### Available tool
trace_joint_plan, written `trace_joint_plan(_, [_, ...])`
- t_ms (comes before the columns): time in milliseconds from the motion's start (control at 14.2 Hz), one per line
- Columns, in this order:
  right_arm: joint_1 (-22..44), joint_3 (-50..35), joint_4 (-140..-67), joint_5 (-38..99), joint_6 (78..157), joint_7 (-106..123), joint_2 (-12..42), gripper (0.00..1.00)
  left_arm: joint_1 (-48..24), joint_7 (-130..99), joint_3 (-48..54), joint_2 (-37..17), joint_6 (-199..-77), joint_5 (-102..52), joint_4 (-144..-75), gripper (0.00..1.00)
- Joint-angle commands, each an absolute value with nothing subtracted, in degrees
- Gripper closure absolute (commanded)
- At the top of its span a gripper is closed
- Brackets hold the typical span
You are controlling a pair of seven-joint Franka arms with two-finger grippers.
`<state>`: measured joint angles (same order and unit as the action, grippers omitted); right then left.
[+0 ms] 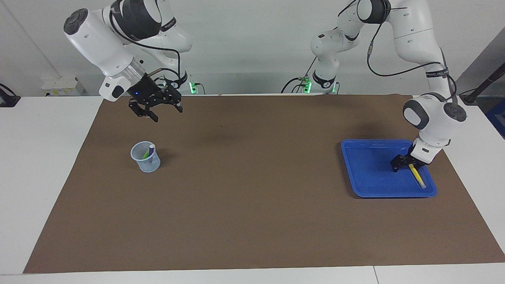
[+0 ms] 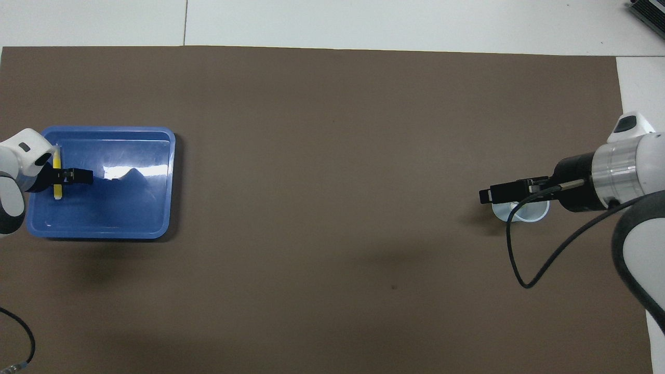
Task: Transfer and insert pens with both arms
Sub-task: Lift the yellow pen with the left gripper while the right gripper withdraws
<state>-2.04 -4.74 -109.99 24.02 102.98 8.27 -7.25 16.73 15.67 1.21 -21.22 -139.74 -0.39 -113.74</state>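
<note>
Pens: two stand tilted in one clear cup, the green pen and purple pen, under the raised right gripper, jaws apart. One yellow pen lies in the blue tray along its edge at the left arm's end, between the left gripper's spread jaws.

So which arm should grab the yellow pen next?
The left arm, probably. Its left gripper is already down in the blue tray, jaws open around the yellow pen. The right gripper is up in the air near the cup.
</note>
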Motion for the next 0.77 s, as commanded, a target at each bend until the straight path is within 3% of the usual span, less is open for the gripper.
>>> trace_joint_plan(0, [-2.46, -5.01, -108.63, 27.76, 101.25, 8.00, -6.94, 0.00, 16.52, 14.86, 1.41, -21.27, -138.78, -1.76, -113.56, 0.00])
trace_joint_plan(211, [-2.55, -5.10, -108.46, 31.80, 100.72, 8.43, -6.94, 0.00, 15.64, 13.11, 1.41, -21.53, -135.19, -1.76, -110.40, 0.03])
trace_joint_plan(282, [-2.46, -5.18, -108.46, 32.77, 100.72, 8.44, -6.94, 0.00, 15.56, 12.49, 1.41, -21.53, -135.00, -1.76, -110.30, 0.08])
trace_joint_plan(352, [-2.55, -5.88, -108.37, 33.13, 100.90, 8.26, -6.94, 0.00, 15.64, 12.39, 1.41, -21.62, -135.00, -1.76, -110.30, 0.20])
trace_joint_plan(704, [-2.55, -6.24, -108.11, 33.13, 100.55, 8.52, -6.86, 0.00, 15.91, 12.22, 1.32, -21.71, -136.14, -1.76, -111.09, 0.24])
